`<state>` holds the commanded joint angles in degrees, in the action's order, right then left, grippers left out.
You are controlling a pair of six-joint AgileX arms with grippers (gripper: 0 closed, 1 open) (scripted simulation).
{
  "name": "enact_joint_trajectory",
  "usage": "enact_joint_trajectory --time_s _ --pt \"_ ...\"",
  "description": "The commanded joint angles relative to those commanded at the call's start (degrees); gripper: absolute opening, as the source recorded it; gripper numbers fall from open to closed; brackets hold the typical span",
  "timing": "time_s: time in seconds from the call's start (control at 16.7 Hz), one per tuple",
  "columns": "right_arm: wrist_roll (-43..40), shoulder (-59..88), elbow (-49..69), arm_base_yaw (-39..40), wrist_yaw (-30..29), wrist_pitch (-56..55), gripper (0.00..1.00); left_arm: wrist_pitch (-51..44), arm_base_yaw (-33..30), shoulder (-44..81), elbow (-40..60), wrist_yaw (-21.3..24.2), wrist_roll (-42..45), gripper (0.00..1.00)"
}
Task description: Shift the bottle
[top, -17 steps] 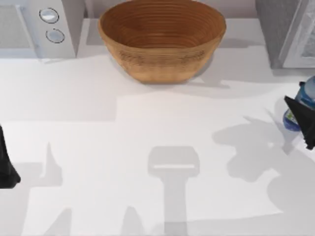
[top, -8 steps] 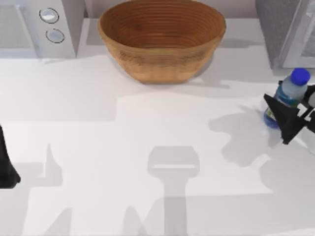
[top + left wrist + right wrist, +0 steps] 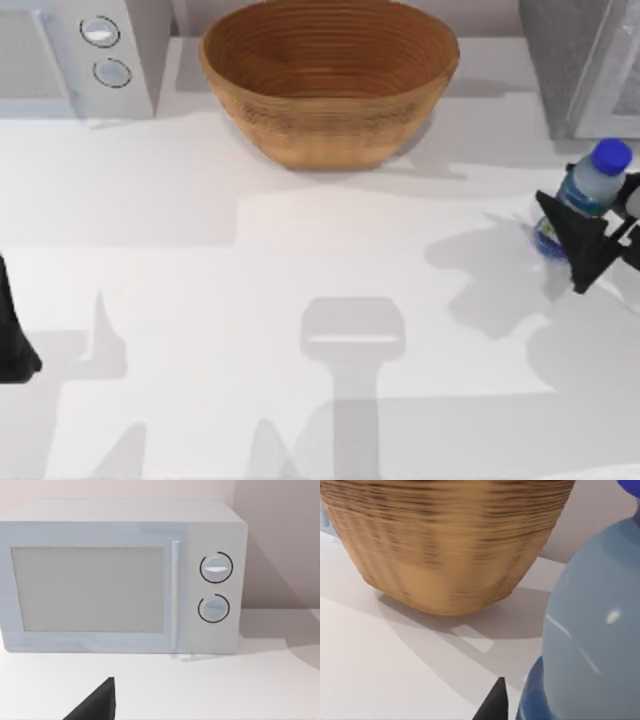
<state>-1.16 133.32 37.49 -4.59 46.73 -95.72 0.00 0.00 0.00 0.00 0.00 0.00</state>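
From above, the bottle [image 3: 590, 195] stands at the table's [image 3: 300, 270] right side, blue cap [image 3: 610, 157] up, with the right gripper [image 3: 578, 245] clenched around its lower body; the black fingers hide part of the label. The right wrist view sits so close that the bottle [image 3: 592, 645] is cut off at the frame edge, one dark fingertip [image 3: 492, 705] poking in beside it. The woven bowl [image 3: 328, 78] sits at the table's far edge with nothing visible inside. The left gripper [image 3: 15, 340] is parked at the table's left edge; whether its fingers are apart I cannot tell. Its wrist view faces the microwave [image 3: 120, 575], its door closed.
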Motion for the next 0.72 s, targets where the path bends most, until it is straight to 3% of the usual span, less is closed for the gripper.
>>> enact_joint_trajectory --time_s 0.36,0.72 --pt "0.0 0.0 0.0 0.0 0.0 0.0 0.98 0.0 0.0 0.0 0.0 0.0 0.0 1.0" --pt "0.0 0.0 0.0 0.0 0.0 0.0 1.0 0.0 0.0 0.0 0.0 0.0 0.0 1.0"
